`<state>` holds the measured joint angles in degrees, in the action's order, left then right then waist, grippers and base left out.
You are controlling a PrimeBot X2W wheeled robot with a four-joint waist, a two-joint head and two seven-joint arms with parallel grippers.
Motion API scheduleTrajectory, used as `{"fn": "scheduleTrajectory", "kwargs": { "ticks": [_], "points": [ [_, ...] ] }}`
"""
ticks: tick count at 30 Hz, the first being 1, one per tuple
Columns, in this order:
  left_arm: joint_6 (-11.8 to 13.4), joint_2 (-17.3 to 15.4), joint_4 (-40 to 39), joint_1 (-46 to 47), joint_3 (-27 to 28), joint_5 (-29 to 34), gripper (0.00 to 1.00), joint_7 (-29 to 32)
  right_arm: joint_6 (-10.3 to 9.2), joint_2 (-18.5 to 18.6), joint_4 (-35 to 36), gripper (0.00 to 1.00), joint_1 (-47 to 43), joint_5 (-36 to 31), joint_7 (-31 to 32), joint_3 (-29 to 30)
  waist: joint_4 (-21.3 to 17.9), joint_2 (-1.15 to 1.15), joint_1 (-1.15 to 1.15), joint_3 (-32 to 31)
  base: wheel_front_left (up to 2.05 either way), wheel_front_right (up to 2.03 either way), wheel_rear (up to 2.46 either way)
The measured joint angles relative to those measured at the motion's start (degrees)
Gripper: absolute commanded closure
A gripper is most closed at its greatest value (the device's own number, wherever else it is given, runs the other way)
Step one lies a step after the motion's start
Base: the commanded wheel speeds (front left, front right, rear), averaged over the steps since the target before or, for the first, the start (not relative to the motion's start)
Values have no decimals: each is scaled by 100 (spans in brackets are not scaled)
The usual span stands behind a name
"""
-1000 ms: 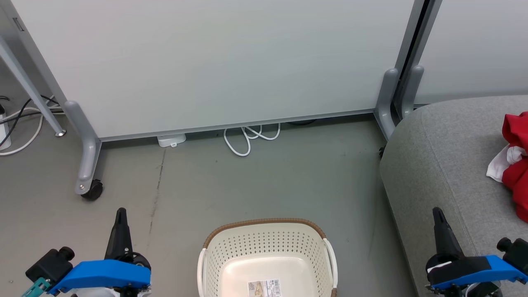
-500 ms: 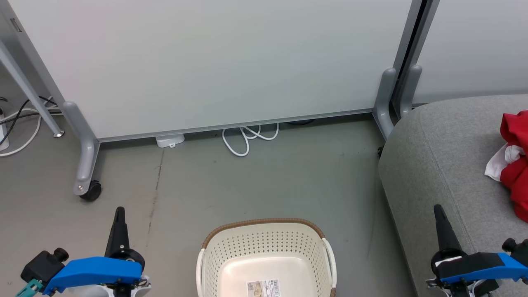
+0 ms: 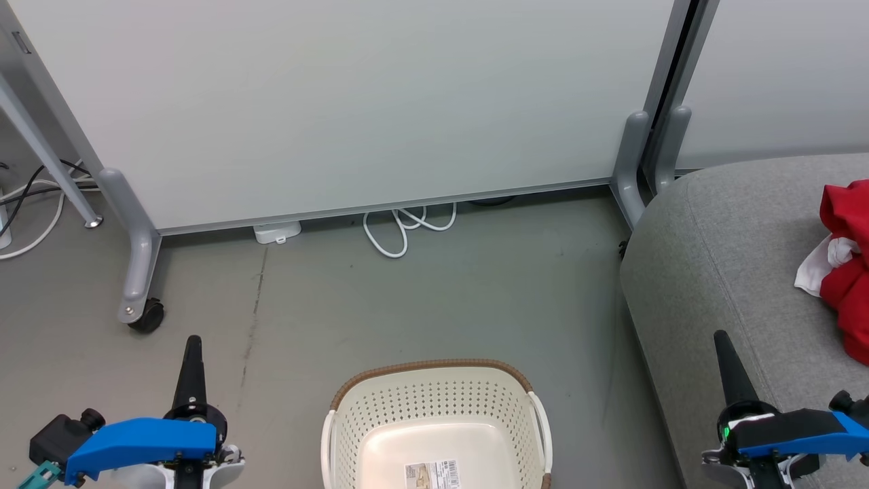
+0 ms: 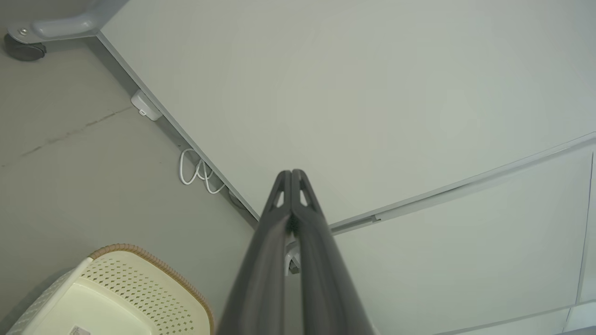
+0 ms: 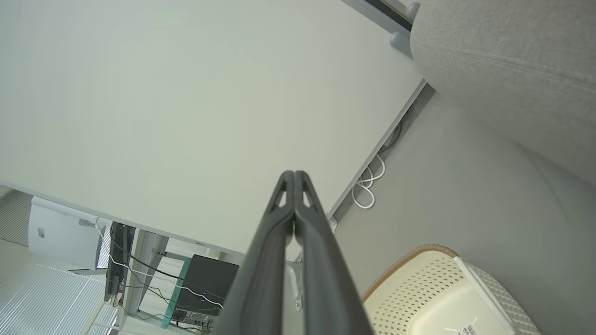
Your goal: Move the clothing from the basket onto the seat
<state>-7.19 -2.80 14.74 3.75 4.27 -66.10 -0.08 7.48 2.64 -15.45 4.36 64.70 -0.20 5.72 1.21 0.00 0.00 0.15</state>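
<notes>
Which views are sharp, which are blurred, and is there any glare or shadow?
Head view: sharp, evenly lit, no glare; a faint shadow on the floor beside the seat. Left wrist view: the left gripper blurs toward the lens; the basket is clear. Right wrist view: the right gripper blurs likewise.

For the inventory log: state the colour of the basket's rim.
The basket rim is brown, woven-looking; head view shows it best.

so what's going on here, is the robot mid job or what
It looks idle. The red clothing lies on the grey seat at the right, and the basket on the floor has just a sticker on its visible bottom. The left pincer and right pincer are shut on nothing, either side of the basket.
</notes>
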Motion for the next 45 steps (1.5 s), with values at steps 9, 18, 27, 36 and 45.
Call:
{"fn": "scheduleTrajectory", "kwargs": {
  "ticks": [9,18,27,36,45],
  "points": [
    [0,0,-7,40,41,-492,100,122,0,1,21,100,15,533,123,14,-19,0,0,0,0,0,0],
    [0,-1,-19,86,70,-962,100,240,0,2,43,100,37,1006,248,30,-38,0,0,1,0,0,0],
    [-1,-1,-29,113,103,-1389,100,352,0,3,70,100,76,1458,364,40,-57,0,0,1,0,0,0],
    [-1,-1,-35,140,142,-1788,100,455,0,4,93,100,106,1887,466,51,-77,0,0,2,0,0,0],
    [-2,-2,-43,181,185,-2161,100,554,0,5,110,100,131,2279,569,64,-96,0,0,2,0,0,0]
  ]
}}
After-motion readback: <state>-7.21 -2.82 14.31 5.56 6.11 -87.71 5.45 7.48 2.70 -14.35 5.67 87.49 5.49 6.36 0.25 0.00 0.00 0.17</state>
